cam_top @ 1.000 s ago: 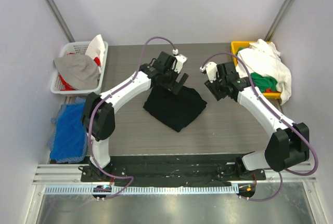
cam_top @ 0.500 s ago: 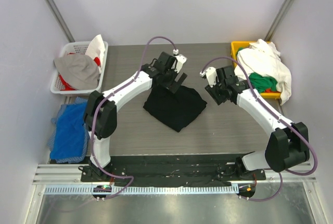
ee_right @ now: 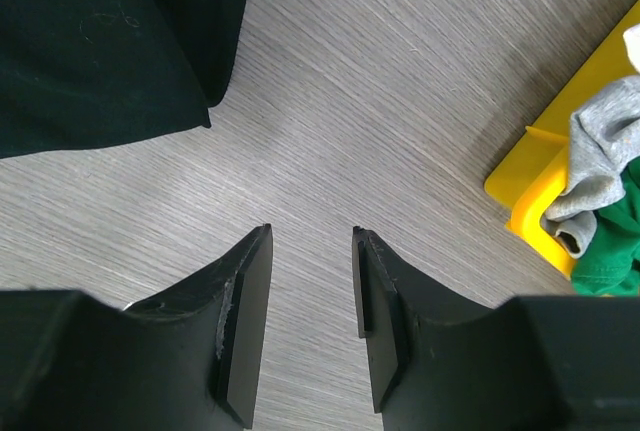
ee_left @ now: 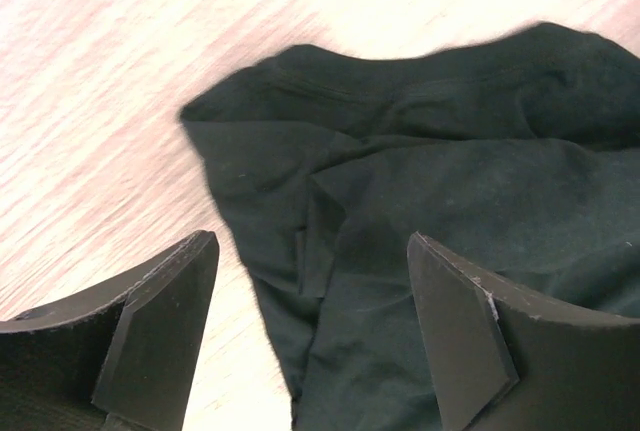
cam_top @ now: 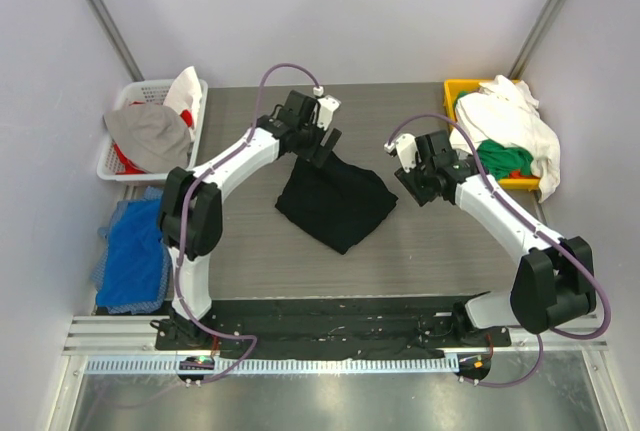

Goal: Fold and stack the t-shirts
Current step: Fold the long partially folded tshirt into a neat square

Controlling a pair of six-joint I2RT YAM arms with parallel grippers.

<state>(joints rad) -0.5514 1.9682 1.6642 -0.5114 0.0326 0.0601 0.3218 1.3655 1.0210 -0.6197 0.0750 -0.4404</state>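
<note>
A black t-shirt (cam_top: 335,201) lies folded in a rough diamond in the middle of the table. My left gripper (cam_top: 322,143) hovers over its far left corner, open and holding nothing. In the left wrist view the fingertips (ee_left: 205,246) straddle the shirt's creased edge (ee_left: 330,251), with the gripper (ee_left: 310,243) above the fabric. My right gripper (cam_top: 410,176) is open over bare table to the right of the shirt. In the right wrist view the gripper (ee_right: 311,233) has only wood grain between its pads, and the black t-shirt (ee_right: 100,41) sits at the upper left. White t-shirts (cam_top: 510,116) and a green one (cam_top: 505,159) are heaped at the back right.
The heap sits in a yellow bin (cam_top: 458,91), whose corner (ee_right: 535,196) shows in the right wrist view. A white basket (cam_top: 108,166) with grey and red cloth stands at the back left. Blue cloth (cam_top: 135,251) lies off the table's left edge.
My left gripper has moved back and to the left, from over the shirt's far edge to its far left corner, jaws slightly narrower. The right arm has hardly moved.
</note>
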